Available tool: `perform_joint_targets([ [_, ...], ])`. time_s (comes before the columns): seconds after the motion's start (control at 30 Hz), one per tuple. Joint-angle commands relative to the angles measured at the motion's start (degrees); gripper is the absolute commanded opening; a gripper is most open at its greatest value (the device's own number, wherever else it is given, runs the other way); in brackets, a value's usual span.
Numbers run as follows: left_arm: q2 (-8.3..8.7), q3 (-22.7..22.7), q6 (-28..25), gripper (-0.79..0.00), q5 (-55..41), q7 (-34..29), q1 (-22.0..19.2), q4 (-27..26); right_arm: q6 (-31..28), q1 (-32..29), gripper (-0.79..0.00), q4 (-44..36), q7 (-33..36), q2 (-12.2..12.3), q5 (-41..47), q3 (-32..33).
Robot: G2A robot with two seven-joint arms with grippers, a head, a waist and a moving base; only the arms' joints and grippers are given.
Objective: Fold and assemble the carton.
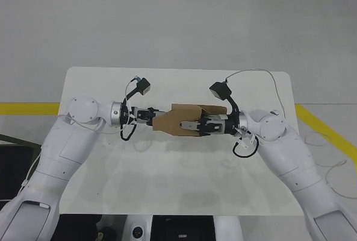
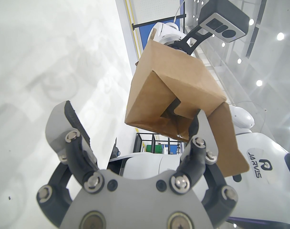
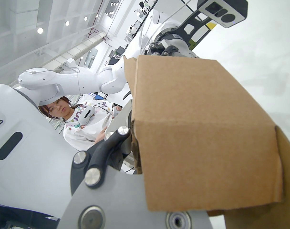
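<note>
Carton: A brown carton (image 1: 177, 117), squared up into a box, hangs above the table (image 1: 166, 175) between the two grippers.
Right gripper: The right gripper (image 1: 196, 126) has the carton by the end nearest it. It appears closed on a side wall; one finger shows against the cardboard and the other is hidden behind it.
Left gripper: The left gripper (image 2: 134, 108) stands wide open just short of the carton's other end, holding nothing. One finger (image 2: 202, 122) touches the inner face of a loose flap (image 2: 227, 144); the other is well clear on the opposite side.
End panel: The folded end (image 2: 159, 110) facing the left gripper has its flaps laid across, leaving a notched gap at the middle. The loose flap juts back past the finger toward the wrist.
Step in hand: Likely closing this last flap to lock the end.
Doing it well: The finger sits on the wrong face, so the left gripper should draw back, come round outside the flap and push it flat along its crease. The tab should be steered into the notch while the right gripper holds the box square and steady.
Risk: A crooked push could buckle the tab or spring the folded flaps open.
</note>
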Motion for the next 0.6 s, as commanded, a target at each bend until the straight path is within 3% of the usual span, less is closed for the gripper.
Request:
perform_joint_targets([
  [0.0, -0.02, 0.0, 0.0, 0.000, 0.0, 0.1, -0.1, 0.1, -0.1, 0.2, -0.785, 0.0, 0.1, -0.1, 0.1, -0.2],
  [0.57, 0.22, -1.3, -0.5, 0.000, -0.5, 0.9, -0.2, 1.0, -0.2, 0.2, -0.785, 2.3, -0.8, 0.1, -1.6, 1.5],
])
